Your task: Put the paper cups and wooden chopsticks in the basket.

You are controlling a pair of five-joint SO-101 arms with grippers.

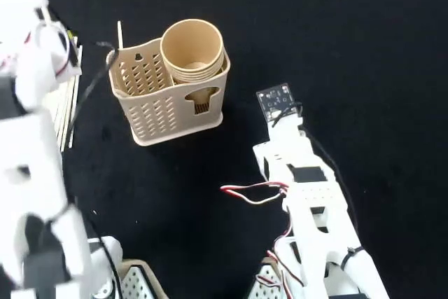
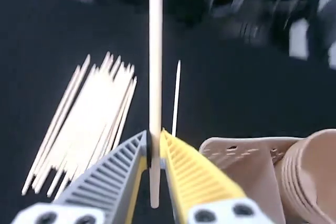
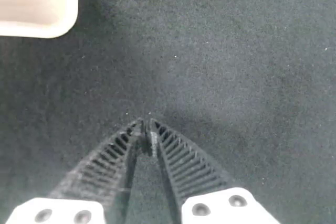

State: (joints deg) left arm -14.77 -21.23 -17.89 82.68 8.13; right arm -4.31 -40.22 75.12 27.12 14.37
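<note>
Now my left gripper [image 2: 154, 139] is clamped on one pale wooden chopstick [image 2: 155, 51], near the loose bundle of chopsticks [image 2: 84, 119] on the black table [image 2: 236, 93]. Stacked brown paper cups [image 1: 192, 47] sit inside the beige perforated basket [image 1: 168, 113]. My right gripper [image 3: 145, 128] is pinched together, empty.

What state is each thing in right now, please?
Basket, upright, holding cups.
Cups, stacked, in basket.
Chopstick, clamped in left gripper.
Left gripper, shut on chopstick.
Pile, loose chopsticks lying on table.
Right gripper, shut, empty.
</note>
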